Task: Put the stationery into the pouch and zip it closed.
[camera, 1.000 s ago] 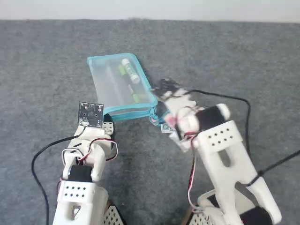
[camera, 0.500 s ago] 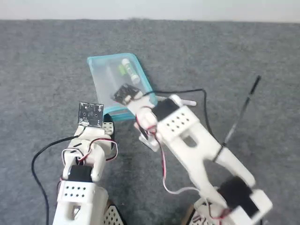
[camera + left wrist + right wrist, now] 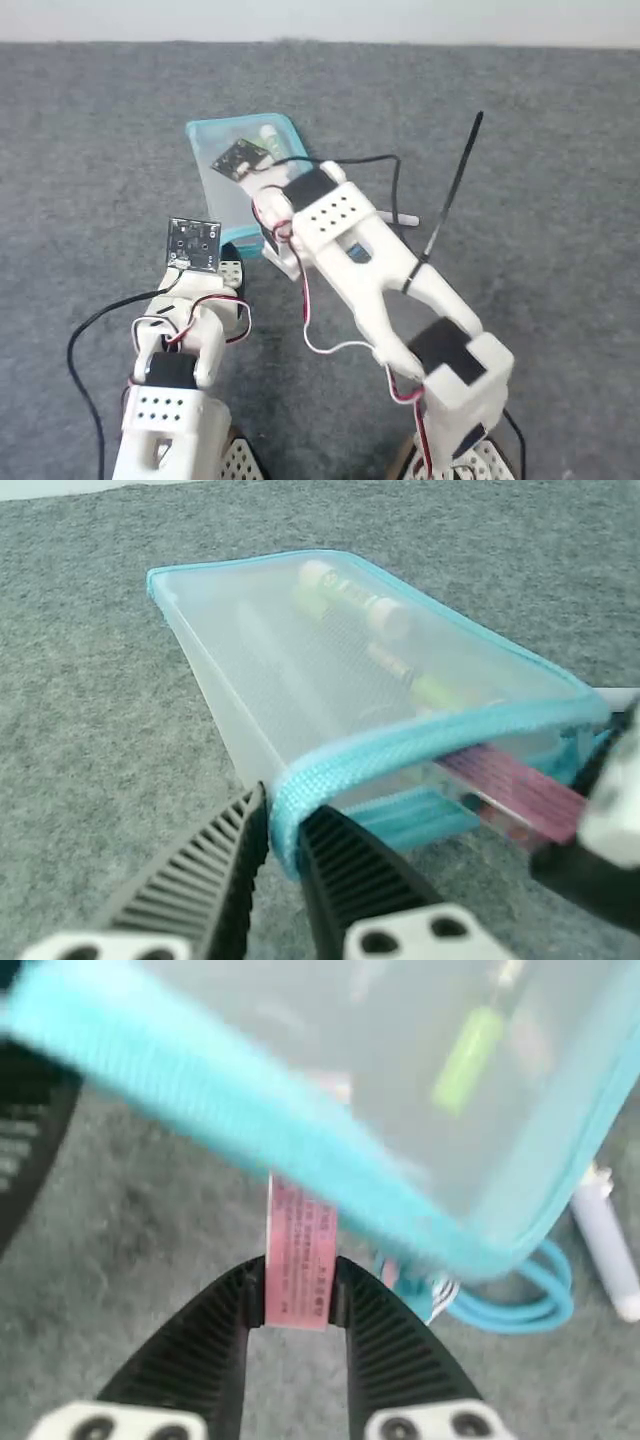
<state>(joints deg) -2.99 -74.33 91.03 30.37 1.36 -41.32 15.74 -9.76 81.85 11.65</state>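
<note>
The translucent soft-plastic pouch with turquoise zip tape [image 3: 210, 185] lies on the grey felt tabletop [image 3: 90, 120], toward its far edge and left of centre. My left gripper [image 3: 281, 818] is pinched tight on the zip tape at the pouch's near corner. My right gripper [image 3: 298, 1282] is clamped on a flat pink stationery piece [image 3: 297, 1245] at the mouth. I judge the pouch light and floppy, with slippery film, so the woven tape is the place to grip. A white pen [image 3: 603, 1245] lies just outside. From above, the right arm covers much of the pouch, and I can't tell how far in the pink piece sits.
</note>
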